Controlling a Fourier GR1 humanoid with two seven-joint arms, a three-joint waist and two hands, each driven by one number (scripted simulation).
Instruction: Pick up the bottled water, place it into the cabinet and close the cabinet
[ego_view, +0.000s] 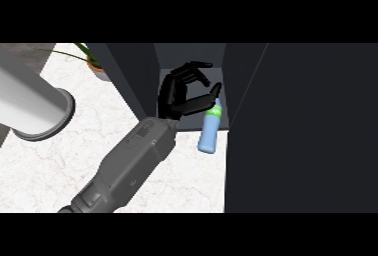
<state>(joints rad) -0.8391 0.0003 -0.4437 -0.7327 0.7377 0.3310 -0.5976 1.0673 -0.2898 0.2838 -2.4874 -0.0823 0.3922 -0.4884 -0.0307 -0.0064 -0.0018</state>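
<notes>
Grey forearm (129, 165); pale-blue bottle (208, 135), green band.

One bottle (209, 134), one hand (175, 95), one cabinet (295, 125); one plant (93, 62) at 11 o'clock, one grey cylinder (33, 107) at 9 o'clock.

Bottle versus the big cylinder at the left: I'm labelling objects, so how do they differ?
The bottle is pale blue with a green band near its top; the cylinder is whitish with a grey flanged end. The bottle looks far smaller than the cylinder. The bottle shows, its top partly hidden by the hand, at the opening of the cabinet; the cylinder is at the left, cut off by the view's edge. Both are round, elongated and slanted in the view.
</notes>
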